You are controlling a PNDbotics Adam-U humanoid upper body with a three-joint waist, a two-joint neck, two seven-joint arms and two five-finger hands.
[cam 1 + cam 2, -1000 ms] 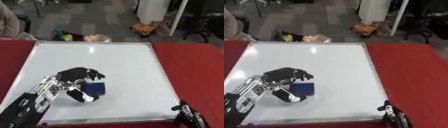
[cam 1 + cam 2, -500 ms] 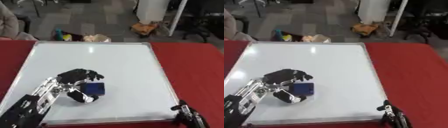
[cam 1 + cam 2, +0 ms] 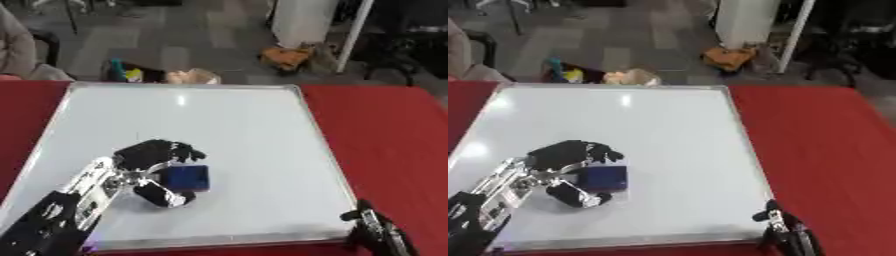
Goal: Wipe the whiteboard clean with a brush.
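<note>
Left hand (image 3: 149, 155) lowers slightly around the dark blue block-shaped brush (image 3: 185, 177).
Fingers curled around it, low on the white metal-framed whiteboard (image 3: 236, 125), which looks clean; right hand (image 3: 378, 234) idles at the whiteboard's near-right corner, its fingers unclear.

Red table (image 3: 385, 130) in the foreground, grey tiled floor (image 3: 192, 45) past its far edge. On the floor off the far edge: white pillar or cabinet (image 3: 302, 22) with a slanted white pole (image 3: 350, 37), orange-brown heap (image 3: 293, 56) at its base, dark chair legs (image 3: 398, 55) toward the far right corner. Small clutter just off the far edge left of centre: something green-yellow (image 3: 127, 74) and a pale tan lump (image 3: 192, 76); overhead light glare (image 3: 181, 100) near the table's far edge.
</note>
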